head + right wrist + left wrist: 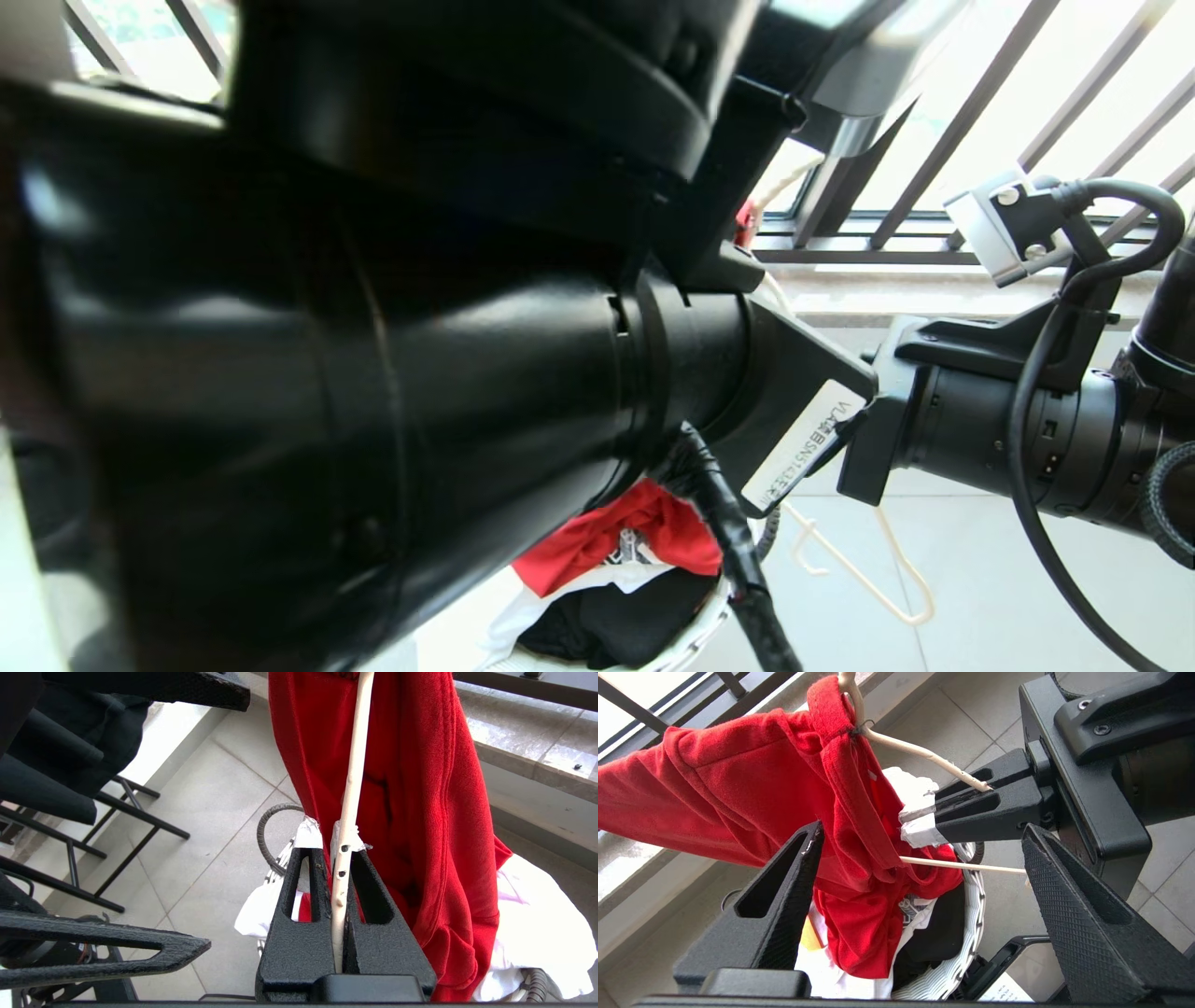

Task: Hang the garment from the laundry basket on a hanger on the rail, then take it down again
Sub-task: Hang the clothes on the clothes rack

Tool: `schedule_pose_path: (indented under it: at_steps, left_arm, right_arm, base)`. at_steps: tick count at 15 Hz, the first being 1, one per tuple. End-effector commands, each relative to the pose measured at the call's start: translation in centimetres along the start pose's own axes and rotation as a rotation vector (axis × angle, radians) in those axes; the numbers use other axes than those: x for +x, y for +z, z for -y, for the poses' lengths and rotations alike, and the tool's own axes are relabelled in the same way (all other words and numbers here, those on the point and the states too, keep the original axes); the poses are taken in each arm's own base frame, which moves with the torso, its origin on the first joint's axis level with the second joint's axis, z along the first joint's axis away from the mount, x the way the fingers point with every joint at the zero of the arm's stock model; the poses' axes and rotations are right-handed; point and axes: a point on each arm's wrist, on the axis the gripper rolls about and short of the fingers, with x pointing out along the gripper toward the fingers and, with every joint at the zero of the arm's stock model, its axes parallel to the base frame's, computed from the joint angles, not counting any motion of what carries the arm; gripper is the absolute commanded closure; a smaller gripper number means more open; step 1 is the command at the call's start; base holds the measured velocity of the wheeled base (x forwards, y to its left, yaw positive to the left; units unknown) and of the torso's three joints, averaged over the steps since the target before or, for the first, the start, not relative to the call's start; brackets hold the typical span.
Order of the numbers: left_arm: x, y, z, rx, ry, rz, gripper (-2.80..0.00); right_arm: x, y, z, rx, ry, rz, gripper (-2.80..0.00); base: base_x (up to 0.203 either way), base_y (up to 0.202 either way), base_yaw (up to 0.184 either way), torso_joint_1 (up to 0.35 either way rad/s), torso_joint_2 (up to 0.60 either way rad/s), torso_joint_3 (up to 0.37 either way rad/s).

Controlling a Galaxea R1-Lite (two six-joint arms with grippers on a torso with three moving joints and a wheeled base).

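Right fingers pinch hanger; left fingers spread; garment trails into laundry basket.

The garment is soft red cloth with a fine, matt knit and a ribbed collar. The hanger is a thin cream rod, smooth, with small chips in its coating. The fingers of the left gripper are black with a rough, diamond-pattern grain; the right gripper has the same matt black fingers with white tape on the tips. The basket is white woven strips. The floor is pale smooth tile. The arm casing is glossy black.
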Motion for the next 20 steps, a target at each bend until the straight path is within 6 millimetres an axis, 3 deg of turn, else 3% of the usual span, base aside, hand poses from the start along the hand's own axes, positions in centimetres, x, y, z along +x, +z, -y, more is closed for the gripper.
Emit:
schedule_pose_path:
  at_steps: [1, 7, 8, 12, 15, 17, 20]
  left_arm:
    - [-1.1, -0.6, -0.6, 0.013, 0.0, -0.019, -2.8]
    - [-2.7, -3.1, -2.0, 0.033, 0.011, -0.069, -2.8]
    - [-2.8, -3.2, -2.2, 0.031, 0.016, -0.071, 0.0]
    - [-6.1, -5.4, -6.0, -0.162, -0.044, -0.053, 0.0]
    - [-10.4, -7.4, -9.0, -0.258, -0.155, 0.022, 0.0]
    - [-10.8, -8.1, -10.5, -0.292, -0.143, 0.024, 0.0]
    - [-9.2, -8.6, -11.2, -0.27, -0.185, -0.033, 0.0]
  right_arm:
    - [0.0, 0.2, 0.0, -0.001, -0.002, 0.007, 0.0]
    - [0.1, 0.1, 0.1, 0.0, -0.004, 0.004, 0.0]
    - [0.1, 0.1, 0.1, 0.0, -0.004, 0.004, 0.0]
    - [0.6, -0.5, 0.2, 0.005, -0.002, -0.022, 0.0]
    - [0.8, -0.9, 0.0, 0.011, 0.028, -0.037, 0.0]
    - [1.0, -1.0, 0.0, 0.016, 0.059, -0.044, 0.0]
    - [1.8, -0.3, 0.0, 0.05, 0.151, -0.036, 0.0]
  base:
    - [0.0, 0.0, 0.0, 0.0, 0.0, 0.0]
    - [0.0, 0.0, 0.0, 0.0, 0.0, 0.0]
    - [0.0, 0.0, 0.0, 0.0, 0.0, 0.0]
    - [0.0, 0.0, 0.0, 0.0, 0.0, 0.0]
    - [0.0, 0.0, 0.0, 0.0, 0.0, 0.0]
    - [0.0, 0.0, 0.0, 0.0, 0.0, 0.0]
    - [0.0, 0.0, 0.0, 0.0, 0.0, 0.0]
